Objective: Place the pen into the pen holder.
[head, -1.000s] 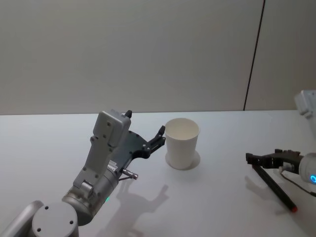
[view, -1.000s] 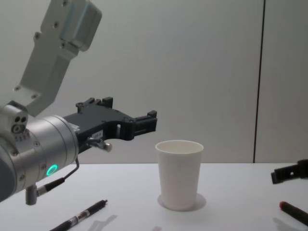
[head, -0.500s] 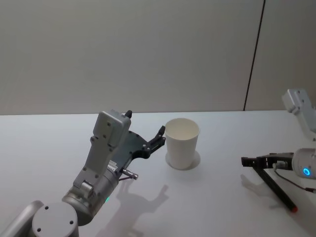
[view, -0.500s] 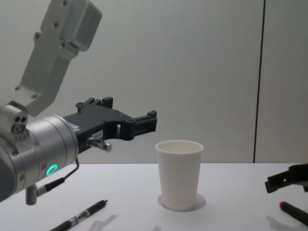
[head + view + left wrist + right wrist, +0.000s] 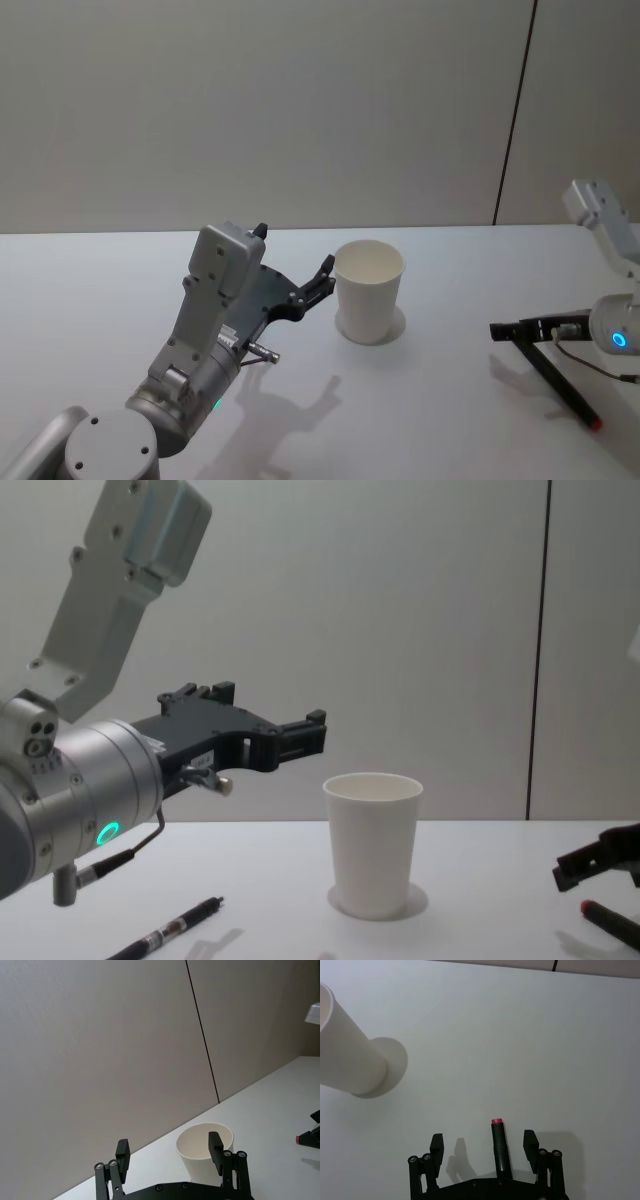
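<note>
**Right gripper (image 5: pixel 483 1141) open astride pen (image 5: pixel 499 1147)**

Pen lies flat on the table (image 5: pixel 520 1035), between the spread fingers, a gap on each side. Pen holder (image 5: pixel 368 290) stands upright, well apart to the robot's left of pen. Left gripper (image 5: pixel 322 278) raised, fingers apart, just beside the holder's rim.
</note>
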Robot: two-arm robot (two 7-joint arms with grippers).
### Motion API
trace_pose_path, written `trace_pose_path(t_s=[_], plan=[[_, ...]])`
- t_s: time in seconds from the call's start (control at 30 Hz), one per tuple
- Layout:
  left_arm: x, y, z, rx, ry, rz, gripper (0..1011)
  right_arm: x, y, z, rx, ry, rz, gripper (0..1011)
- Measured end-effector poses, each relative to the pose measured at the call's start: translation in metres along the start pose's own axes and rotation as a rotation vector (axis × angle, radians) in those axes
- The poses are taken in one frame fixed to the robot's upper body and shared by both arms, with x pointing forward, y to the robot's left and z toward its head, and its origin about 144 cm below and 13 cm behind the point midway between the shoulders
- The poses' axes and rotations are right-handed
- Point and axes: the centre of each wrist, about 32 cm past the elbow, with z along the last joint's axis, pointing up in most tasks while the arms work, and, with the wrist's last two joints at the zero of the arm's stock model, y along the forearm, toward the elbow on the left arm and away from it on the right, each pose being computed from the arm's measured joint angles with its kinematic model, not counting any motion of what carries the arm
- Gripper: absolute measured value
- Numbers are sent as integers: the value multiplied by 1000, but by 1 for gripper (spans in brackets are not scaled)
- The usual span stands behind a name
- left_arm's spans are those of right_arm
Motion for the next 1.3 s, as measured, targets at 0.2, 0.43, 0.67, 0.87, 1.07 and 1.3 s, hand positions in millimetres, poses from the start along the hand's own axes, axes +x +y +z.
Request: trace_pose_path(t_s=[0.2,0.43,0.67,0.87,1.07,1.3], plan=[[0,0,0,0,0,0,1003,1,2,3,-29,-13,-2,1001],[0,0,0,0,0,0,1003,3,6,3,-57,-26,-3,1001],[0,0,0,0,0,0,1003,4,9,2,-75,-36,-4,1001],[0,0,0,0,0,0,1003,5,12,1,-87,-44,-4,1002],[0,0,0,0,0,0,1003,7,14,1,-86,-50,-4,1001],[0,0,0,0,0,0,1003,9,15,0,-82,-54,-5,945]])
